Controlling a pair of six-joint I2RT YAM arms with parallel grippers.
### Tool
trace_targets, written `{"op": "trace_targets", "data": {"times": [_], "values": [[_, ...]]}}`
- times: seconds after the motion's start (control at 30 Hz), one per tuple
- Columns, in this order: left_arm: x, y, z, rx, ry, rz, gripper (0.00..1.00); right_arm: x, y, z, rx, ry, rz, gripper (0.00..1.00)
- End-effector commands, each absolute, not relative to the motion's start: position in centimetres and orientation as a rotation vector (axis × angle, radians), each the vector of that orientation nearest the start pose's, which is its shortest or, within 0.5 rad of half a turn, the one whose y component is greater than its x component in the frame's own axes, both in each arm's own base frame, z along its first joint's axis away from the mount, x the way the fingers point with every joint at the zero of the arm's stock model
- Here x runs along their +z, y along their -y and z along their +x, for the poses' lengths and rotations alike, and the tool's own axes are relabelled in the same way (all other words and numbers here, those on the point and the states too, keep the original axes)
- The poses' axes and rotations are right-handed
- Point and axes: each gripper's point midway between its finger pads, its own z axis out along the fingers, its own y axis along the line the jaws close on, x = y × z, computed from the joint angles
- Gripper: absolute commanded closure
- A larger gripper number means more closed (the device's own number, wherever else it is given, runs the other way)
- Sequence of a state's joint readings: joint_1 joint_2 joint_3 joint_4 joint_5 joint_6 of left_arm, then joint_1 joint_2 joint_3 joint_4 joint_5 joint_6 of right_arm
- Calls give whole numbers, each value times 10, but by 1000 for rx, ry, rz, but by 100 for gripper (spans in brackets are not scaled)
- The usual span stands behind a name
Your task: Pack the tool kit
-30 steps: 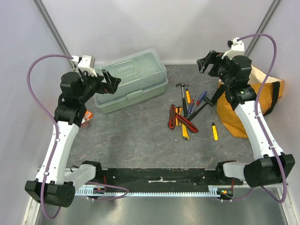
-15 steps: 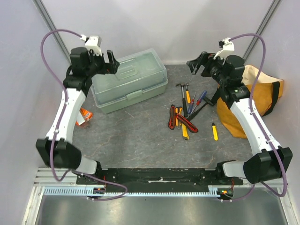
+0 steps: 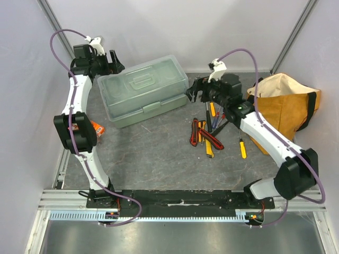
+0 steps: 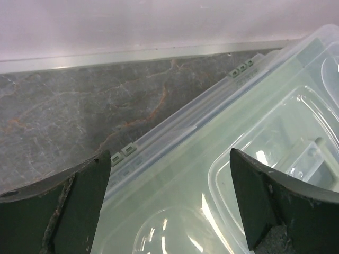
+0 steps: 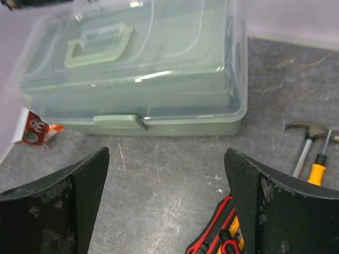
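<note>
Above the grey veined table [image 3: 159,153], between pale walls [image 3: 212,32], both jaws gape near the toolbox [image 3: 143,91].

walls [image 3: 159,26]: pale lilac panels | tabletop [image 3: 153,153]: grey marbled | corner posts [image 3: 55,24]: metal

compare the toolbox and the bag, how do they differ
The toolbox is pale green hard plastic with a see-through lid; the bag is orange-tan fabric with black straps. The toolbox is a flat-topped rectangle with its lid down; the bag is slumped and open at the top. The toolbox sits at back left, the bag at back right. Both rest on the table, with the loose tools between them.
</note>
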State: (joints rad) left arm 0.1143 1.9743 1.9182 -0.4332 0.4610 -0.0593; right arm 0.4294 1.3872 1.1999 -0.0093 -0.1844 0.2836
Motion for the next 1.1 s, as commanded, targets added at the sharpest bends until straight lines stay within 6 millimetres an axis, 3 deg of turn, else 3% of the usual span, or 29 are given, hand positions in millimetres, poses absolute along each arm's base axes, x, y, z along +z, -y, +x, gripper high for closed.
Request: {"op": "trace_targets", "data": {"times": [0.0,0.23,0.43,0.7,0.9,1.03,1.07], "values": [[277,20,551,-557,-1980,238,3,263,-249,408,629,-1852,-289,4],[250,38,522,-766,-2060,263,4,224,-290,424,736,-1925,-314,6],[222,42,497,-797,-2138,221,11,209,-306,445,761,-1932,-309,7],[208,54,460,-888,-2174,131,20,201,-326,471,858,-1896,-194,9],[199,65,413,-902,-2167,60,23,187,-333,481,903,-1905,-108,9],[186,82,369,-1028,-2149,-95,25,185,-334,476,932,-1909,-114,14],[190,83,362,-1028,-2120,-106,25,187,-332,474,931,-1906,-108,14]]}}
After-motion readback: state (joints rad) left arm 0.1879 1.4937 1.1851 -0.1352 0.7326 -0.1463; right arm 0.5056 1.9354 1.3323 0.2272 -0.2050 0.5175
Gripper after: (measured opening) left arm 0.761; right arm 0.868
